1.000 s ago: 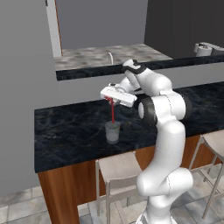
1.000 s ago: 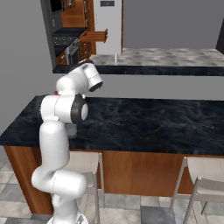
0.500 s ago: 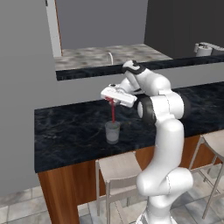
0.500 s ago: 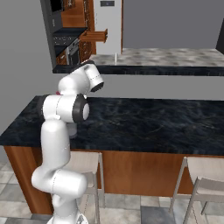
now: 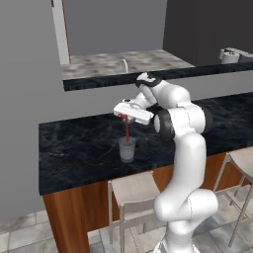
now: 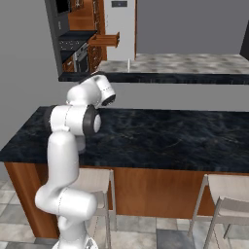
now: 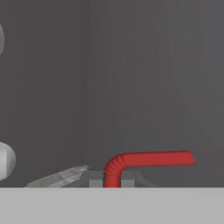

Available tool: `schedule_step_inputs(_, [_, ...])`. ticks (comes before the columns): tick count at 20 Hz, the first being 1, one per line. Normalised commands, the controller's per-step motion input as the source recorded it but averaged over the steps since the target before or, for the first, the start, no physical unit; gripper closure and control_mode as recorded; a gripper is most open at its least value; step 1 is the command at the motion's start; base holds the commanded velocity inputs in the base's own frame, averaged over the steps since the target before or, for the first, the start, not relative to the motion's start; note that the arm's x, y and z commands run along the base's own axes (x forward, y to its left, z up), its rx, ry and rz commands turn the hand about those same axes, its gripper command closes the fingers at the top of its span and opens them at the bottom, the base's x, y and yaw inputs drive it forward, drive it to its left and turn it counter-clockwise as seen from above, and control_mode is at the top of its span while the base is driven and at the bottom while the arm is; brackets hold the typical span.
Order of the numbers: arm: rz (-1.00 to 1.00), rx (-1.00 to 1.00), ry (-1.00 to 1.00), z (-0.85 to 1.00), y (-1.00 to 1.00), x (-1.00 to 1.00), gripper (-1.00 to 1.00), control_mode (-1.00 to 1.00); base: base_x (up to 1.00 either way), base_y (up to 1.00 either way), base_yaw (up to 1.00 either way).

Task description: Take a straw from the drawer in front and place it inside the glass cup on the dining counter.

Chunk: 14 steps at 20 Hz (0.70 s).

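Straw upright in glass cup

The table is a long slab of black stone with faint white veins, set on a reddish-brown wooden base that shows along its near side. In the left base view one object stands directly on it: the glass cup, upright, clear and greyish, toward the near edge and left of the middle of the visible stretch. A thin red straw stands upright with its lower end in the cup. In the right base view the same black slab runs from left to right. Behind it, higher and farther, a second ledge of dark stone carries a small white item, too small to identify.
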Motion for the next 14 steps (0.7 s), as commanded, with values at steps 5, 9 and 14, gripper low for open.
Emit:
schedule_step_inputs(5, [0.0, 0.0, 0.01, -0.25, 0.0, 0.05, 1.0, -1.0, 0.0, 0.0, 0.0])
schedule_step_inputs(9, [0.0, 0.0, 0.0, -0.22, 0.0, 0.08, 1.0, -1.0, 0.0, 0.0, 0.0])
schedule_step_inputs(14, [0.0, 0.0, 0.0, -0.17, 0.0, 0.15, 1.0, -1.0, 0.0, 0.0, 0.0])
